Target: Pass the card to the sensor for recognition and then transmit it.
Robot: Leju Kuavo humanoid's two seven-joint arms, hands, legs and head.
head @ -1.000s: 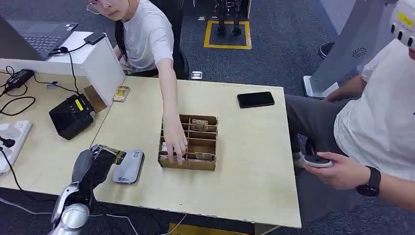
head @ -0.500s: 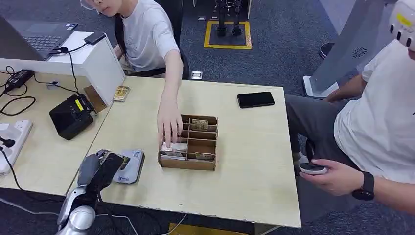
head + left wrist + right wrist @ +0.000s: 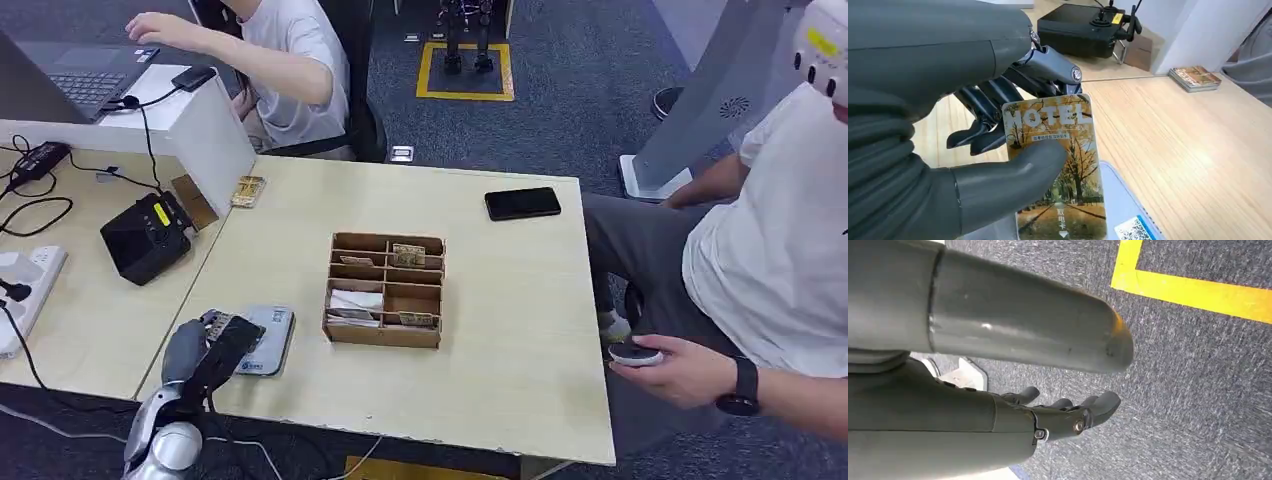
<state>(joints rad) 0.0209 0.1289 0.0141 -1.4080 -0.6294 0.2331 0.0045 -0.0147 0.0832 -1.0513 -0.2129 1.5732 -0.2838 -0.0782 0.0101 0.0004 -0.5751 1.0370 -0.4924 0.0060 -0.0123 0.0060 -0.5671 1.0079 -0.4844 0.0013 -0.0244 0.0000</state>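
Observation:
My left hand (image 3: 205, 350) pinches a hotel card (image 3: 1055, 165) between thumb and fingers; the card shows autumn trees and the word HOTEL. The card hangs right over the grey card sensor (image 3: 266, 341), whose edge with a QR sticker (image 3: 1135, 231) shows under it in the left wrist view. I cannot tell whether card and sensor touch. The sensor lies near the table's front left corner. My right hand (image 3: 1068, 415) hangs over grey carpet with its fingers spread and nothing in them.
A cardboard divider box (image 3: 386, 290) with cards stands mid-table. A black phone (image 3: 522, 203) lies at the far right. A black device (image 3: 147, 236) and a small card stack (image 3: 247, 190) sit left. One person sits at the laptop (image 3: 75, 72), another at the right holds a controller (image 3: 634, 353).
My left hand has moved the card down, over the sensor. The person's hand left the divider box and went back to the laptop.

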